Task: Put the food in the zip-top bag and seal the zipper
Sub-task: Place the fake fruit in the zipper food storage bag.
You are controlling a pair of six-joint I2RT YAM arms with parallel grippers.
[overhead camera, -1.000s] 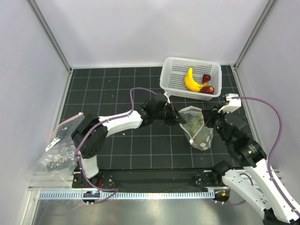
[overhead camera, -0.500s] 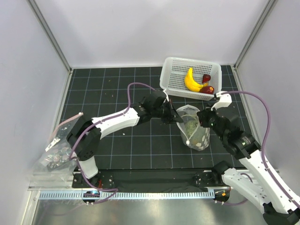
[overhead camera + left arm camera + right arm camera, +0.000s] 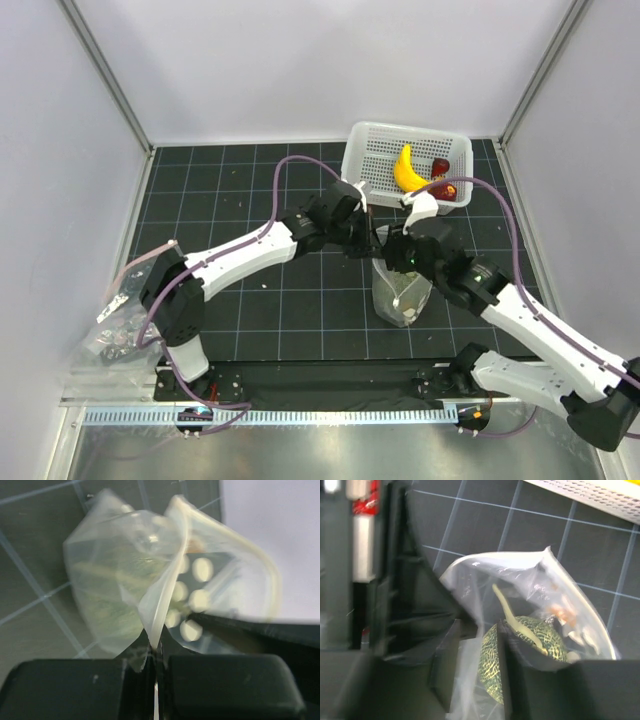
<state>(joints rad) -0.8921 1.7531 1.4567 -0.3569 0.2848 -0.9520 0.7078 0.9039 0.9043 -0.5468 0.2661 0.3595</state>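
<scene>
Two grippers worked the mouth of the soft, slippery zip-top bag (image 3: pixel 400 295) mid-table, melon (image 3: pixel 525 632) inside: the left gripper (image 3: pixel 155 652) pinched its limp rim, the right gripper (image 3: pixel 480 655) stood slightly parted beside it, and the stiffer zipper (image 3: pixel 272 580) seemed the surest hold.

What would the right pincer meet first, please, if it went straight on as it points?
Probably the clear film of the zip-top bag, ahead of the right pincer, with the melon behind.
</scene>
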